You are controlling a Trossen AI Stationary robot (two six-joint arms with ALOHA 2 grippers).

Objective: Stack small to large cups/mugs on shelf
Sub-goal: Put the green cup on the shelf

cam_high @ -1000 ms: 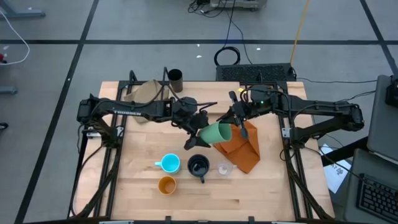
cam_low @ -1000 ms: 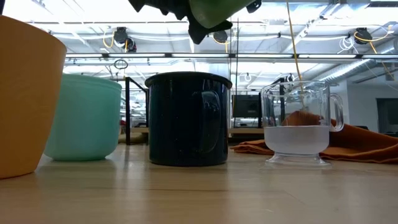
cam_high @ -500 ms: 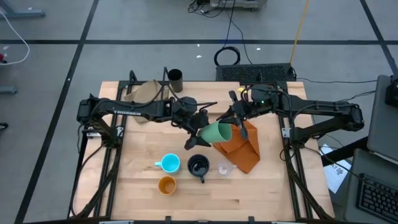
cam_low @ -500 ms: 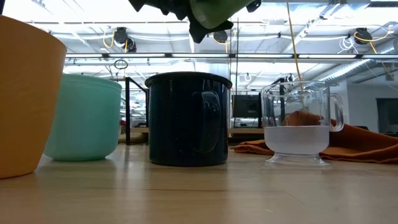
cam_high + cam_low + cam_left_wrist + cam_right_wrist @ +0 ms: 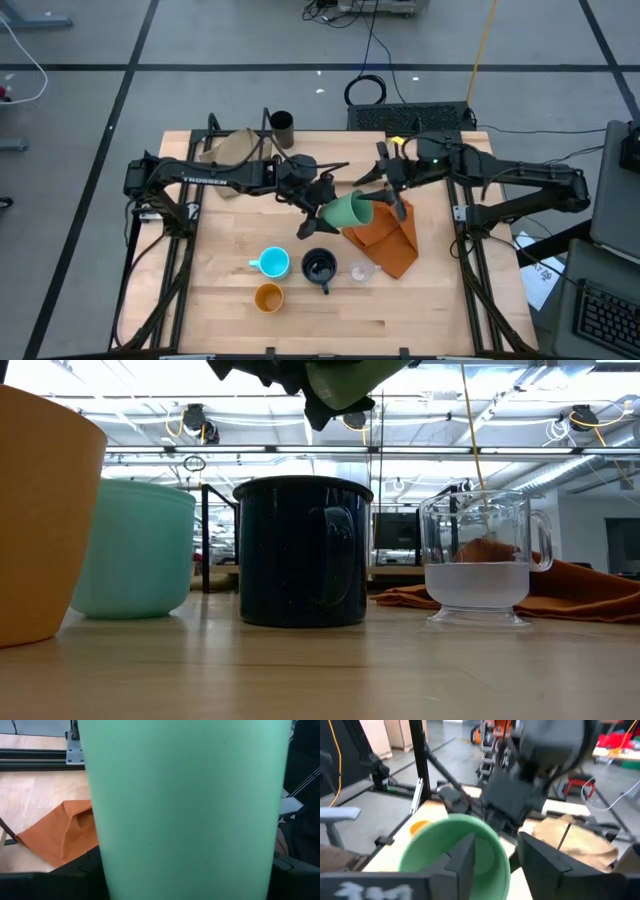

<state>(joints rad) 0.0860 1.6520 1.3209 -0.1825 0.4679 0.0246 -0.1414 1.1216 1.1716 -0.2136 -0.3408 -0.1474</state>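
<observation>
Held: my left gripper (image 5: 322, 207) clamps the pale green plastic cup (image 5: 349, 211) in mid-air; right gripper (image 5: 392, 190) parted at its rim.
Left: nothing stacked (I see four cups on the table).

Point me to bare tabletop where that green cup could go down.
Free: the wood strip along the near edge of the table, and the patch left of the light blue mug and orange cup. Crowded: the middle, where the navy mug, clear cup and orange cloth sit under the held green cup.
</observation>
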